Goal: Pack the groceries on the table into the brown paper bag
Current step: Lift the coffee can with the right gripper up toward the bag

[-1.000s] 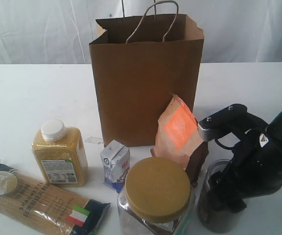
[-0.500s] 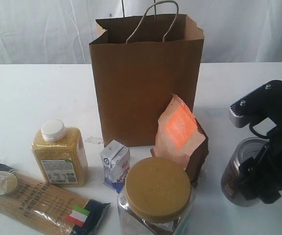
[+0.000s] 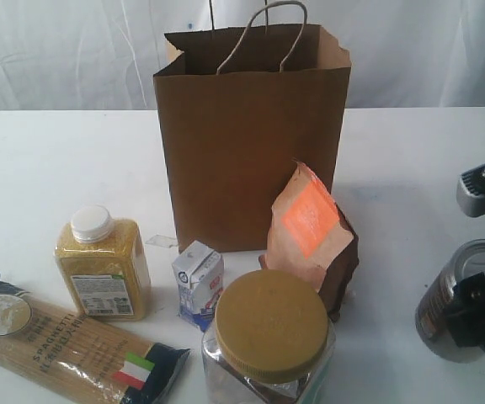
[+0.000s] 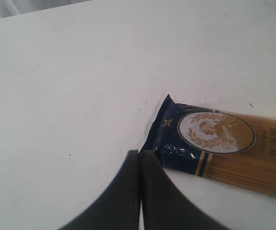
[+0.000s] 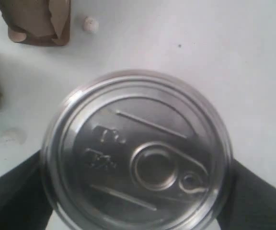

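Only the left wrist view shows the left end effector [image 4: 140, 160], pressed together beside the spaghetti pack [image 4: 214, 143]; the paper bag [image 3: 251, 143] stands centrally on the table [image 3: 40, 160]; far right, the right end effector [image 5: 137, 191] pinches the can [image 5: 138, 153], its pull-tab lid visible most clearly from the wrist

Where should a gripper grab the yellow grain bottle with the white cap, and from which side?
Probably from above, closing on the white cap: the yellow grain bottle stands upright, the cap is narrower than the body and free on top, and the spaghetti pack lies close in front.
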Robot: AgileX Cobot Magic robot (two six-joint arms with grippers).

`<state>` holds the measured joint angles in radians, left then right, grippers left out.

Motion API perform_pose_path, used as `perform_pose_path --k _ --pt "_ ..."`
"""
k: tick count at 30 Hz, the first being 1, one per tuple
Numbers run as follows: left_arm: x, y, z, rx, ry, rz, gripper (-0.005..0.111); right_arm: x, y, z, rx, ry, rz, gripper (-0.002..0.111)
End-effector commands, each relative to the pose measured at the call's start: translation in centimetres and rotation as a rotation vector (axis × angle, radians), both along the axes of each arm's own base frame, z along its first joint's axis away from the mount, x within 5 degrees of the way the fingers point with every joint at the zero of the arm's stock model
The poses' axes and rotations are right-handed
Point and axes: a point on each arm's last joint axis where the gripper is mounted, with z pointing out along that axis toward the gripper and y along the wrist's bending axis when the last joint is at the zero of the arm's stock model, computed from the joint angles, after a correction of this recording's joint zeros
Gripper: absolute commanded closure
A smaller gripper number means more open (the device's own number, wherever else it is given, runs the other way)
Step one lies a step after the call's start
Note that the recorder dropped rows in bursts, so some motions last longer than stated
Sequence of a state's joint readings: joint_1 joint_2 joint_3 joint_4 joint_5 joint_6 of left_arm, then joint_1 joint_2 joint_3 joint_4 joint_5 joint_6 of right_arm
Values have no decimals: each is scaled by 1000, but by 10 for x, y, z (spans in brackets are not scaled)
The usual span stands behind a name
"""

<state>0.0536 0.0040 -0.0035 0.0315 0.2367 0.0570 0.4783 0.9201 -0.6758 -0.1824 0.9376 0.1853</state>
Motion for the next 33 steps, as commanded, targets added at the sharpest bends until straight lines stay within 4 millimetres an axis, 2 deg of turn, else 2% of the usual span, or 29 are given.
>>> perform_pose_path --k 1,12,16,20,27,33 --pt "0 0 -1 -8 -2 -3 107 0 -1 5 26 -54 -18 52" --pt "0 0 -1 -8 -2 -3 107 0 1 -1 69 -61 -50 52" --pt "0 0 -1 -8 -2 -3 107 -8 0 9 95 -41 -25 52" --pt "0 0 -1 -8 -2 -3 107 -14 -3 31 126 -90 -25 52" --pt "0 0 -1 -8 -2 -3 107 -16 0 87 162 -131 14 55" --pt "0 0 -1 -8 -2 -3 107 1 9 130 203 -225 32 55"
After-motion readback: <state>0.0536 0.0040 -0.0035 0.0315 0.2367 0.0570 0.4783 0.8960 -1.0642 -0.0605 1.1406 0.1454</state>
